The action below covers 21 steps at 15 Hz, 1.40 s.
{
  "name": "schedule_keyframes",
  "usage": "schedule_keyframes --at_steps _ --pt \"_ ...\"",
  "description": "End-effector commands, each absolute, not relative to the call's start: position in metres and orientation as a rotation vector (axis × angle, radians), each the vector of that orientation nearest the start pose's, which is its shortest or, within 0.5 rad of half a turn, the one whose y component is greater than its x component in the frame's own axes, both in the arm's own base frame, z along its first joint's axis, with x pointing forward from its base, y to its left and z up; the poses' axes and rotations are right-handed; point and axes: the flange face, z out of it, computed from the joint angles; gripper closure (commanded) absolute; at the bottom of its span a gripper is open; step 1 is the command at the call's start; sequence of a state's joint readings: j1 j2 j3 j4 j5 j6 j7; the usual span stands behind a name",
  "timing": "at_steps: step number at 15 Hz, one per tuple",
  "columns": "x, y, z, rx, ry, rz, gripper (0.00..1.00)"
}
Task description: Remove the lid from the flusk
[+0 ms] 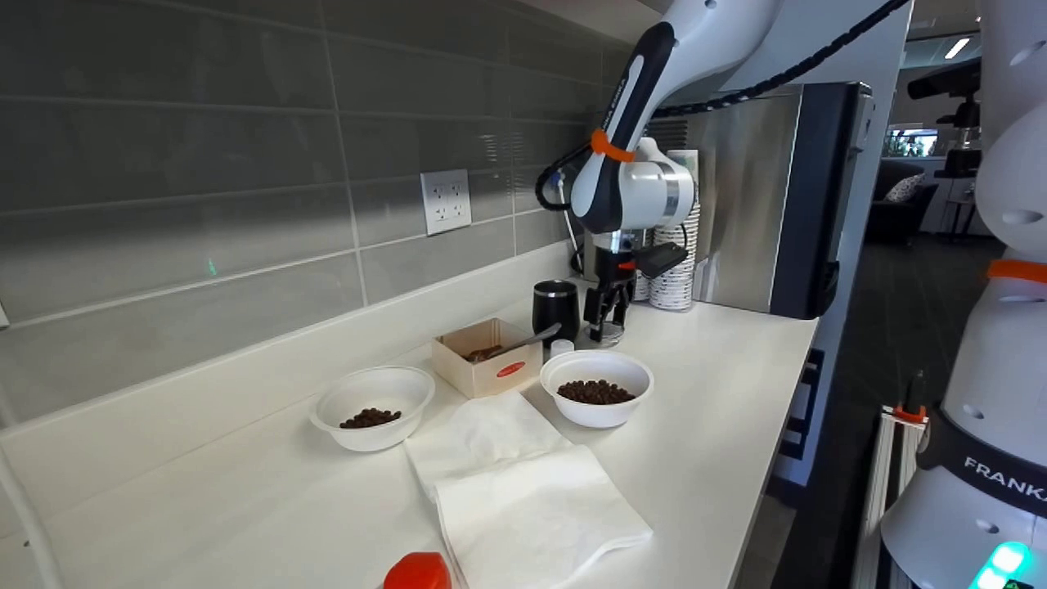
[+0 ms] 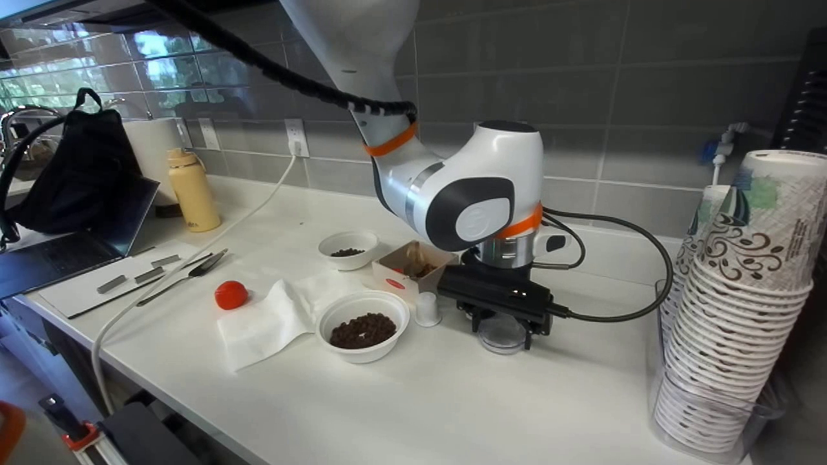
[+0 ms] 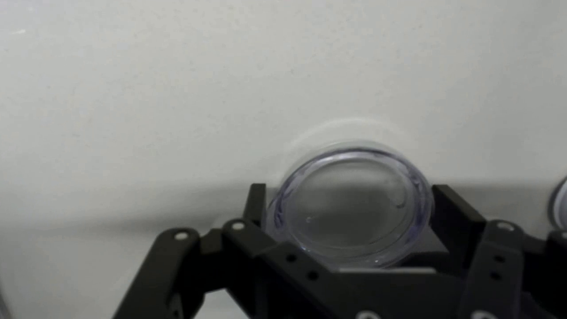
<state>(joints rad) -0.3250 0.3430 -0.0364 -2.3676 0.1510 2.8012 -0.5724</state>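
Lid (image 3: 347, 217). One, clear, round, apparently plastic; shallow, thick-rimmed, the rim tinged faint violet, a small curved mark right of its centre. Location: off the flask and, it seems, flat on the white counter (image 1: 695, 393); lower part of the wrist view, right of centre; right of centre in both exterior views.

Handling (estimated): light, stiff, slick. Likely to skid under an uneven push; may crack if squeezed hard or dropped. Best held by the rim at two opposite points, kept level.

Gripper (image 3: 348, 197). Jaws apart by about the lid's width, one finger to either side of it. The finger at the right of the wrist view appears to meet the rim; contact at the other is unclear. Whether they press on the lid, cannot tell.

Flask (image 1: 556, 309). One, black, short cylinder, bright metal ring at the mouth; upright and uncovered, centre of the frame in an exterior view, behind a small white cup (image 1: 561, 348) and beside a wooden box (image 1: 491, 381). Judged heavier than the lid, rigid, smooth; hold round mid-body.
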Motion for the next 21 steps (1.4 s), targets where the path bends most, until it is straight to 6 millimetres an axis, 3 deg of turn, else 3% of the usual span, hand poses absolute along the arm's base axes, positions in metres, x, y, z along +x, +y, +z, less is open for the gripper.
schedule_keyframes --at_steps 1,2,3,8,16,21 --pt "0.487 -0.196 0.177 -3.129 -0.129 -0.169 0.34" --pt "0.486 -0.196 0.178 -3.127 -0.126 -0.174 0.02" --pt "0.486 -0.196 0.18 -3.131 -0.123 -0.174 0.0" --pt "0.48 -0.19 0.21 -3.132 -0.122 -0.193 0.0" --pt "0.484 -0.175 0.312 -3.109 -0.121 -0.196 0.0" --pt "0.491 -0.163 0.346 -3.108 -0.126 -0.189 0.0"
